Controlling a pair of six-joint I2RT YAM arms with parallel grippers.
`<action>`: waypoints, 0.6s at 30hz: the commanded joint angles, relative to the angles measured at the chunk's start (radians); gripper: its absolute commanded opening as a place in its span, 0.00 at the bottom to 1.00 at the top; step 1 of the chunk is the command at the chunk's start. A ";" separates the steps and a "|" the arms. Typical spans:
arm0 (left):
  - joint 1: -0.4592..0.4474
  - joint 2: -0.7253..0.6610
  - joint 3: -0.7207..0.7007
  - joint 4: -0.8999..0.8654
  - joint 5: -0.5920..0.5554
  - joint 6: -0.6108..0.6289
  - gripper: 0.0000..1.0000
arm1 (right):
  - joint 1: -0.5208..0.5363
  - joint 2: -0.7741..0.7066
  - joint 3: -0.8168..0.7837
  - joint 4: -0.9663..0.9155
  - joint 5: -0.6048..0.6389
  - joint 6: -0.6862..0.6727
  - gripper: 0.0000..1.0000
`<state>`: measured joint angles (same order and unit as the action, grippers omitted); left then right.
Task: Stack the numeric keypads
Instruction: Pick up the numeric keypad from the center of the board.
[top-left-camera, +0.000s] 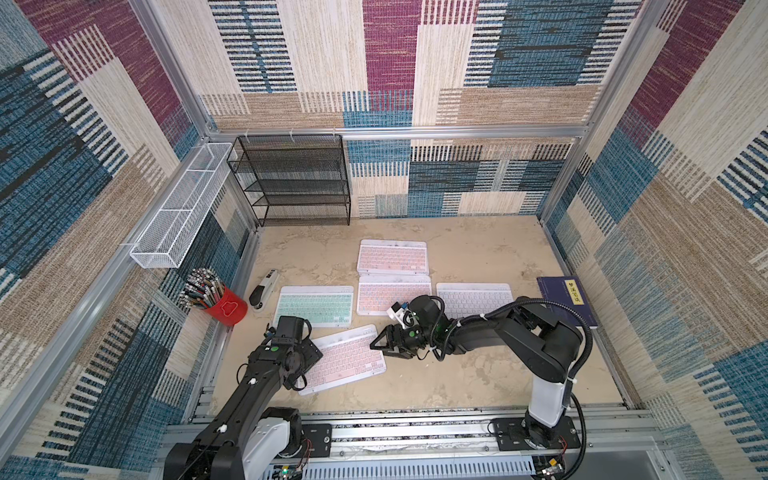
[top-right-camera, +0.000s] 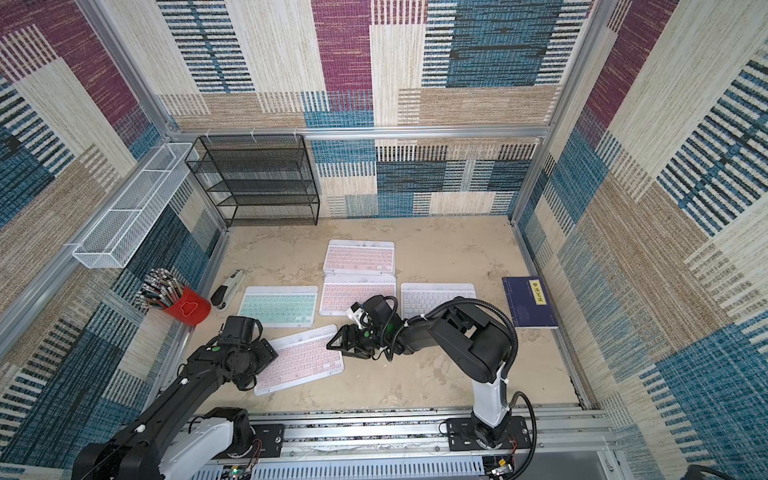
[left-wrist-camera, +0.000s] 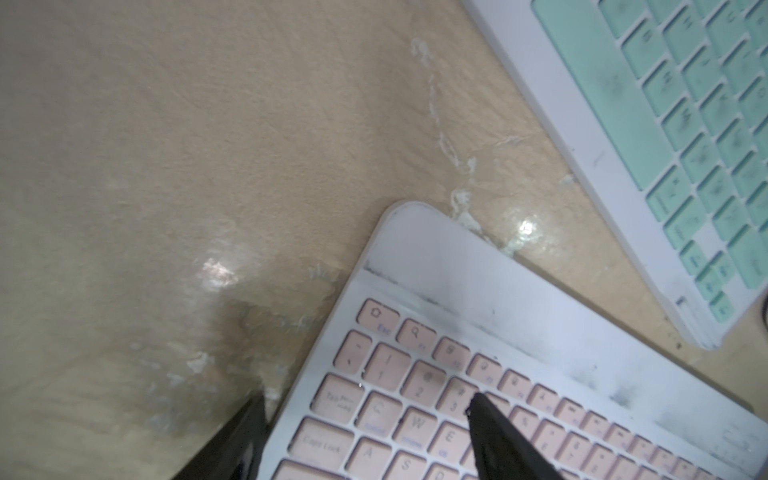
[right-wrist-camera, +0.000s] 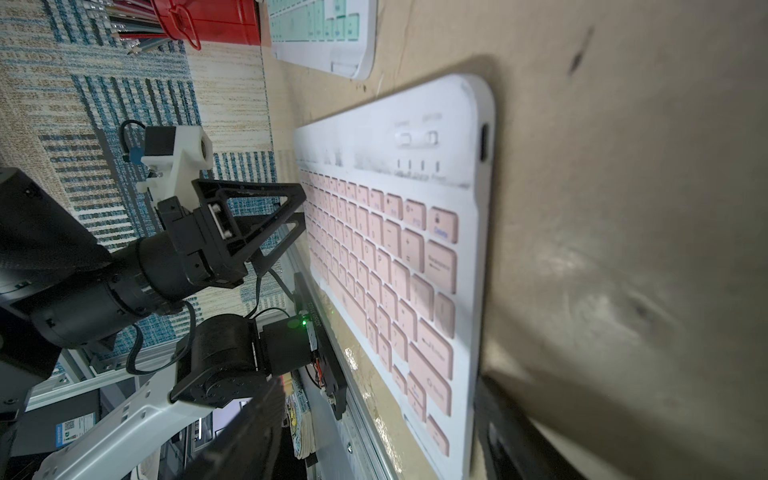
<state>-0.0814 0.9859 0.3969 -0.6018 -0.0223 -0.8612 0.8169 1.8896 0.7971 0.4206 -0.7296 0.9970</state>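
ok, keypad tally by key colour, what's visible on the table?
Pink: 3 (near pink keypad, middle pink keypad, far pink keypad)
Mint: 1 (mint keypad)
White: 1 (white keypad)
Total: 5 in view

Left arm (top-left-camera: 249, 390) reaches forward, wrist pitched steeply down; left pincer (left-wrist-camera: 368, 415) low, jaws spread wide. Right arm (top-left-camera: 536, 345) folded at elbow, forearm low and level, pointing across toward left arm; right pincer (top-left-camera: 380, 344) rolled onto its side, jaws apart.
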 joint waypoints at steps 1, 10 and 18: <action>0.000 0.037 -0.099 0.220 0.227 -0.004 0.79 | 0.000 0.016 -0.014 0.039 -0.030 0.045 0.74; 0.000 0.037 -0.105 0.242 0.243 0.005 0.78 | 0.000 0.070 -0.101 0.448 -0.143 0.228 0.69; 0.000 0.043 -0.109 0.247 0.246 0.012 0.76 | 0.001 0.078 -0.093 0.452 -0.136 0.228 0.57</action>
<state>-0.0811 0.9882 0.3962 -0.6014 -0.0193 -0.8566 0.8177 1.9705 0.6991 0.8177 -0.8448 1.2114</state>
